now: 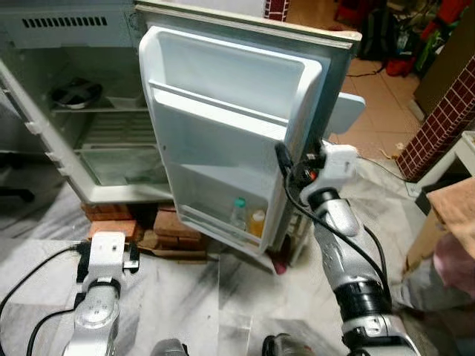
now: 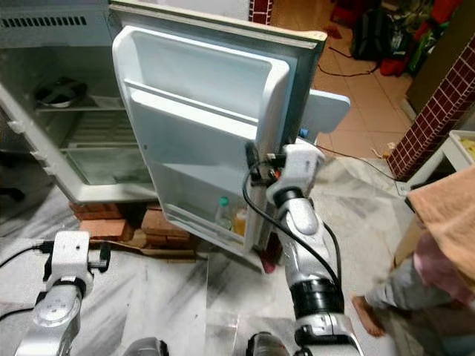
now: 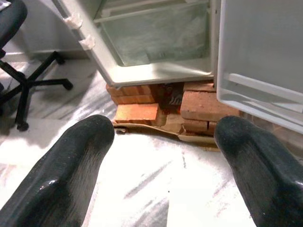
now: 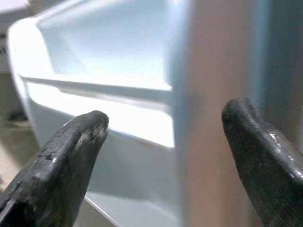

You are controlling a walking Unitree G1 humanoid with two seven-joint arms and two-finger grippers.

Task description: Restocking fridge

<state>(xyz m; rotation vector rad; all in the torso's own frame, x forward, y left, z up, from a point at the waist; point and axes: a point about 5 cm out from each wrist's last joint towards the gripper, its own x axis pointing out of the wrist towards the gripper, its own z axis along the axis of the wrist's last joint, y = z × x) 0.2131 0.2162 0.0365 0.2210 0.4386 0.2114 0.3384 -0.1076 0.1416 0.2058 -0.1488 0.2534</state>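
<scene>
With its black fingers spread wide astride the free edge of the open fridge door (image 1: 230, 126), the right gripper (image 4: 165, 156) seems about to swing it, while two bottles (image 1: 247, 216) stand in that door's bottom shelf and the left gripper (image 3: 163, 161) hangs open below.

the floor (image 1: 223, 297) is pale marbled stone. stacked bricks (image 3: 142, 101) rest on cardboard laid on it and carry the fridge cabinet (image 1: 111, 194). flattened cardboard (image 3: 156, 130) lies at the foot of the bricks. the lowest door shelf (image 1: 223, 226) holds two bottles (image 1: 247, 217).
</scene>
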